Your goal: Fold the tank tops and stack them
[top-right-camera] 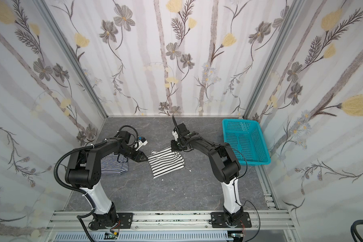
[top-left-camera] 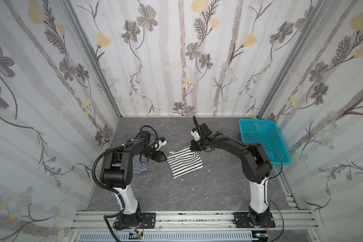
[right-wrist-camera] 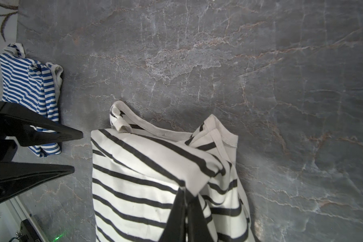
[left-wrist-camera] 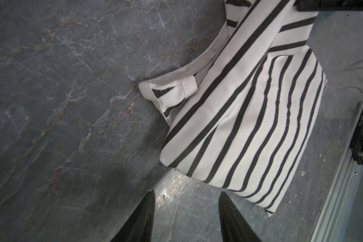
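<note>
One grip: right gripper (right-wrist-camera: 185, 191) reaches inward, pinching wide-striped top (right-wrist-camera: 134, 167).

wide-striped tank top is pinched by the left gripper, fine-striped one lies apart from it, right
No, the right gripper is shut on the wide-striped tank top, as the right wrist view shows; the left gripper is open. The fine-striped one does lie apart.

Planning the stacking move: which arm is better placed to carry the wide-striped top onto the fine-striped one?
Probably right: the right gripper is shut on the wide-striped top. The left gripper is open and empty beside it, near the fine-striped top.
</note>
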`<state>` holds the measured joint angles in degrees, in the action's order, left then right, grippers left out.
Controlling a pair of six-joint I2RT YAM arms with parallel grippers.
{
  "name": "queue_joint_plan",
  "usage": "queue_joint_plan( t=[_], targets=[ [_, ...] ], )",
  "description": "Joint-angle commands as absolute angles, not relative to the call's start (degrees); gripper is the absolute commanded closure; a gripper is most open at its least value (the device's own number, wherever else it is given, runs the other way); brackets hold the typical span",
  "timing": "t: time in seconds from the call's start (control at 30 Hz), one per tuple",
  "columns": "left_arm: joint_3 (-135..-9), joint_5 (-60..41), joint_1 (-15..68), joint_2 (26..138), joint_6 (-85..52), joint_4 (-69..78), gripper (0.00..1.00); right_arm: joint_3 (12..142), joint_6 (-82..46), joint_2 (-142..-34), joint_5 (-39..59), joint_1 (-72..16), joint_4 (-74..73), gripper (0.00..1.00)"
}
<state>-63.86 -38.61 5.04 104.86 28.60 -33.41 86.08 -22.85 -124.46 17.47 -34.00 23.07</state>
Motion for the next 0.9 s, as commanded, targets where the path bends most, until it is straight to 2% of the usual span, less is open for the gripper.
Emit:
queue_joint_plan(
  t=[0.0, 0.17, 0.53, 0.7, 0.77, 0.87],
  targets=[
    [-64.7, -39.3, 4.9, 105.4, 28.5, -32.4, 0.5, 84.8, -22.5, -120.9, 17.5, -34.0, 20.9, 1.0],
    [-67.0, -40.1, 5.2, 106.5, 27.8, -32.5, 0.49, 83.8, -22.7, -117.3, 17.1, -33.9, 21.2, 1.0],
    [-72.3, -38.6, 12.1, 110.8, 26.1, -32.3, 0.49, 80.9, -24.0, -120.5, 13.9, -28.5, 21.7, 0.99],
    [-73.7, -37.6, 16.8, 111.4, 24.7, -31.7, 0.49, 79.3, -25.1, -123.0, 13.0, -25.5, 20.3, 0.94],
    [-73.8, -36.7, 18.4, 111.2, 23.8, -31.1, 0.49, 79.2, -25.2, -124.1, 11.8, -24.7, 20.1, 0.85],
    [-73.7, -34.5, 20.4, 110.5, 22.8, -30.0, 0.49, 80.4, -25.4, -125.7, 8.0, -24.3, 21.8, 0.81]
  ],
)
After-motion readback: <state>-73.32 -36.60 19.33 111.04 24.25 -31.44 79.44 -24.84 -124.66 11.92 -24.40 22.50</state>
